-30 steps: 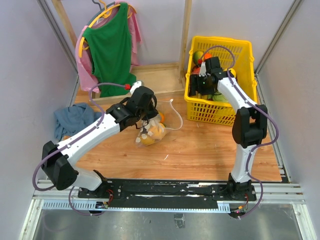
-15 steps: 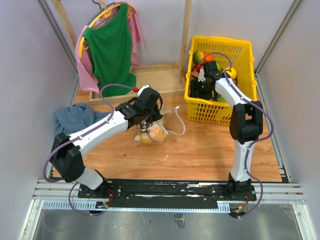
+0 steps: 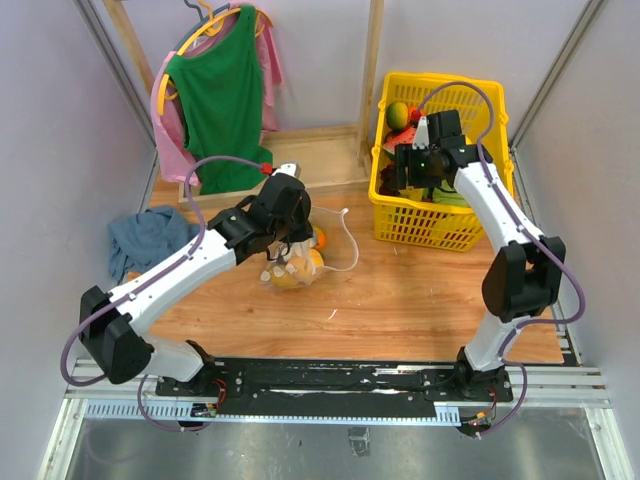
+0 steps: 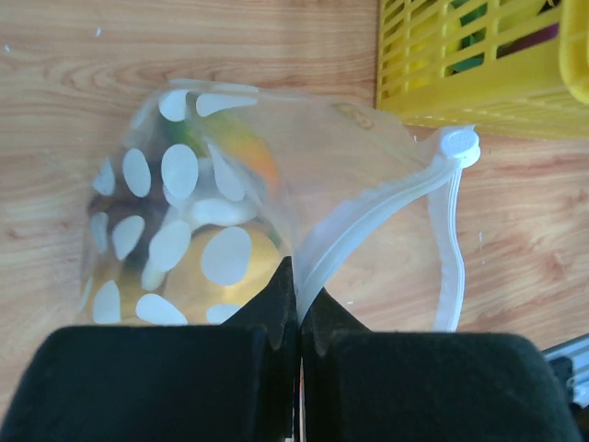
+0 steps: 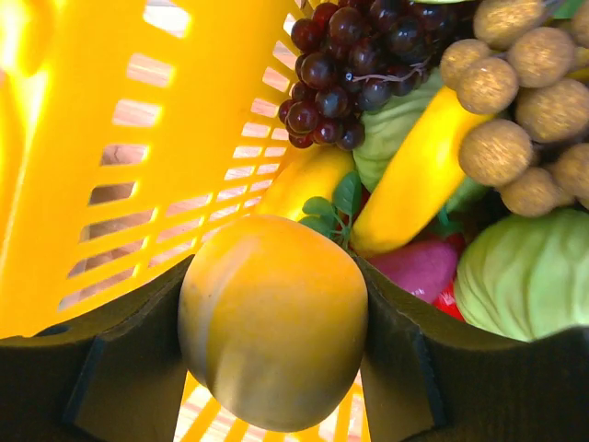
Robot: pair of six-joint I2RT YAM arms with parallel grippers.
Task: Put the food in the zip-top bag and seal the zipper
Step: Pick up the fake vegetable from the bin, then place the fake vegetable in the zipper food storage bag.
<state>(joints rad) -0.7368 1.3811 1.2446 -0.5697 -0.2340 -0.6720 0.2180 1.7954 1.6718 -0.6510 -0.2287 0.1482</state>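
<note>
While the left fingers clamp the zipper of the zip-top bag on the counter, the right fingers grip a yellow-orange round fruit over the yellow basket; loading step, transfer to bag mouth judged next

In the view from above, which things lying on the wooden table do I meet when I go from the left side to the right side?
blue cloth → zip-top bag, with fruit inside → yellow basket
</note>
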